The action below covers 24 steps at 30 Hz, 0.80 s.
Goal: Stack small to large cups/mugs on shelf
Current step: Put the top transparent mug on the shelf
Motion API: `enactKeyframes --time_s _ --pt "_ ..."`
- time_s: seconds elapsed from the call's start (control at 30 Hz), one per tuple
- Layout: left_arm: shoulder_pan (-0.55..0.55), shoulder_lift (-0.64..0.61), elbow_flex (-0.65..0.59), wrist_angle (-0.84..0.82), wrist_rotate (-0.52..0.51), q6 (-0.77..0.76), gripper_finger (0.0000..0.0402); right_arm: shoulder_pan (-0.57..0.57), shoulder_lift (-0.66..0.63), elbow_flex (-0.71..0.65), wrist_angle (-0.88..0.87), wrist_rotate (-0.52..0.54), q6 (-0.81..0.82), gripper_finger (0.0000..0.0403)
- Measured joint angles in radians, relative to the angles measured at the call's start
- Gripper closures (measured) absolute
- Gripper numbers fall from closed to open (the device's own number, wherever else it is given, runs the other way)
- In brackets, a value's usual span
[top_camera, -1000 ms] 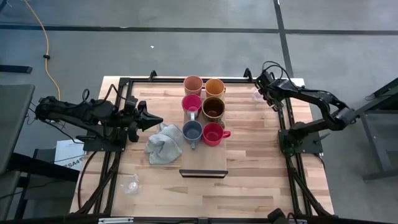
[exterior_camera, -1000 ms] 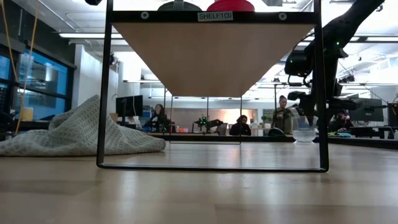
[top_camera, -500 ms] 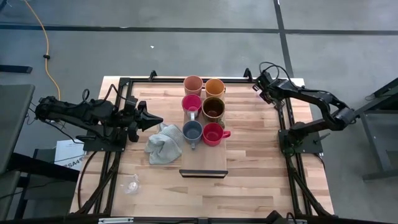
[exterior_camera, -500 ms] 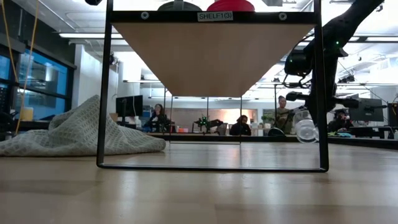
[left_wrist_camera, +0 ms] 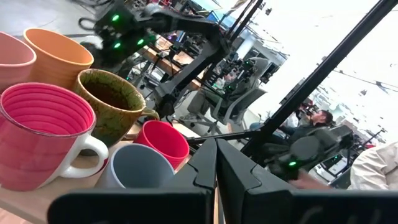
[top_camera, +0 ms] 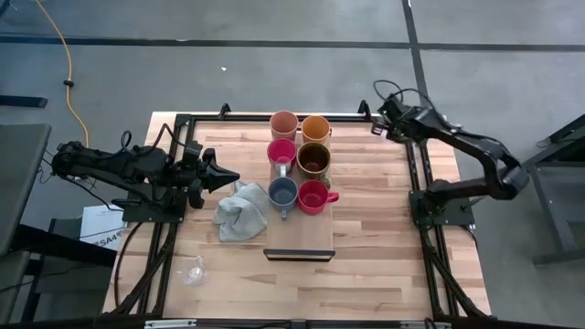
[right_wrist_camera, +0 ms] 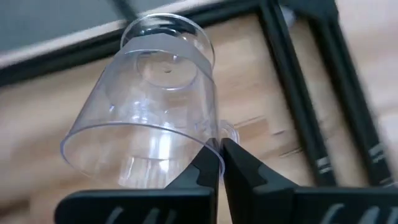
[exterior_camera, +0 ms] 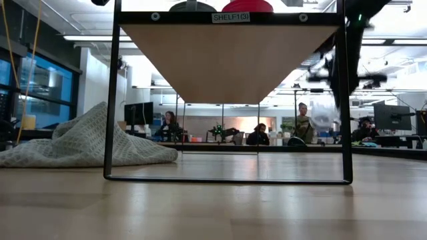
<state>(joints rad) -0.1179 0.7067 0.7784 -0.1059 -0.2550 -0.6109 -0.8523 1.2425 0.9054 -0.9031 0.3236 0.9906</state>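
Observation:
Six cups stand in two rows on the shelf point(top_camera: 299, 239): peach point(top_camera: 284, 124), orange point(top_camera: 315, 128), pink point(top_camera: 281, 152), brown point(top_camera: 313, 160), blue-grey point(top_camera: 282, 192) and red point(top_camera: 313, 196). A clear glass cup point(top_camera: 193, 270) lies on the table at the near left. My right gripper point(top_camera: 377, 126), at the table's far right, is shut on another clear glass cup point(right_wrist_camera: 149, 106), which shows in the low view point(exterior_camera: 323, 113) clear of the table. My left gripper point(top_camera: 226, 175) is shut and empty, left of the shelf and above the grey cloth point(top_camera: 242, 212). My right gripper pinches the glass cup's wall at its rim point(right_wrist_camera: 208, 142), right beside the small handle point(right_wrist_camera: 228, 132), between its two fingers. The cup is lifted clear of the table and tilted, its base point(right_wrist_camera: 165, 37) pointing away from the fingers.
The shelf stands on black legs point(exterior_camera: 347, 100) over the table's middle, with a bare stretch at its near end. Black frame rails point(top_camera: 416, 174) run along both table sides. The crumpled cloth lies left of the shelf.
My right gripper has risen and gone a little toward the table's far edge with the glass cup. The cup, which stood on the table a second ago, has tipped and is now lifted clear.

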Motion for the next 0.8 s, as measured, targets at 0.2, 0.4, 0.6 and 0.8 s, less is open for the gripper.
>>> enactKeyframes --time_s 0.2,0.4,0.6,0.8 --pt "0.000 0.000 0.000 0.000 0.000 0.000 0.0402 0.067 -0.122 0.256 -0.343 -0.243 -0.337 0.0402" --pt "0.000 0.000 0.000 0.000 0.000 0.000 0.0402 0.251 -0.160 0.579 -0.653 -0.427 -0.381 0.0403" --pt "0.000 0.000 0.000 0.000 0.000 -0.005 0.0402 0.525 -0.153 0.717 -0.677 -0.552 -0.213 0.0403" --pt "0.000 0.000 0.000 -0.001 -0.002 -0.019 0.0401 0.800 -0.119 0.716 -0.503 -0.593 -0.214 0.0403"
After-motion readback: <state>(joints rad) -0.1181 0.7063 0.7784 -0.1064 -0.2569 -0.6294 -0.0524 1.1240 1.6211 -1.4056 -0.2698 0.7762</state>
